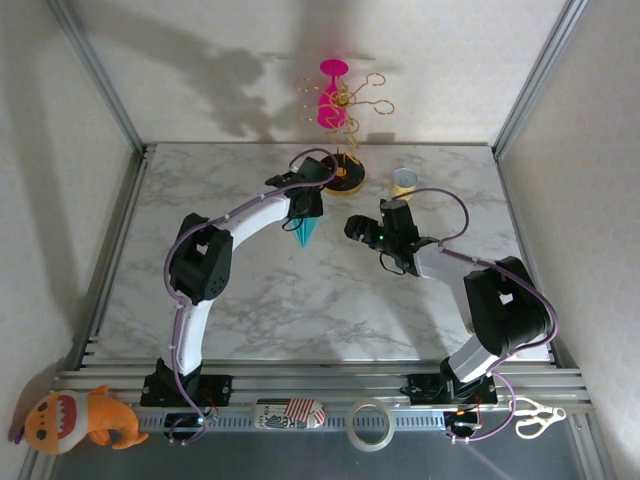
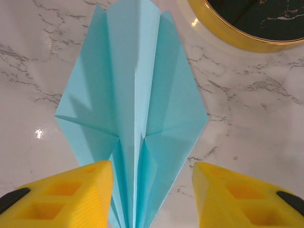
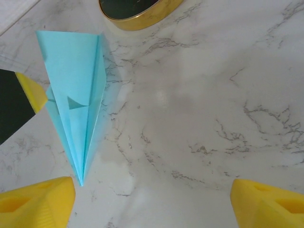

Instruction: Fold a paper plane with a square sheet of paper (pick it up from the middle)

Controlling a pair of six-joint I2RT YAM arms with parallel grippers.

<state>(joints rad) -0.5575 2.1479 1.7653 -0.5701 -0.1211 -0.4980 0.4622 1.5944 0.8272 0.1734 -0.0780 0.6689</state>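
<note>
The paper plane [image 2: 137, 95] lies near the tabletop's [image 1: 300, 310] centre. The left jaws stand half open astride its narrow end, unclamped; the right jaws gape, empty. Recommend closing squarely on the centre ridge.

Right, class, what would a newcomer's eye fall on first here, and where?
The teal-blue paper plane stands out first, mid-table, between the open fingers of the left gripper. At the far edge, a stand with a pink top and gold wire hooks rises from a round black-and-yellow base. An orange plush toy lies at the near left corner.
</note>
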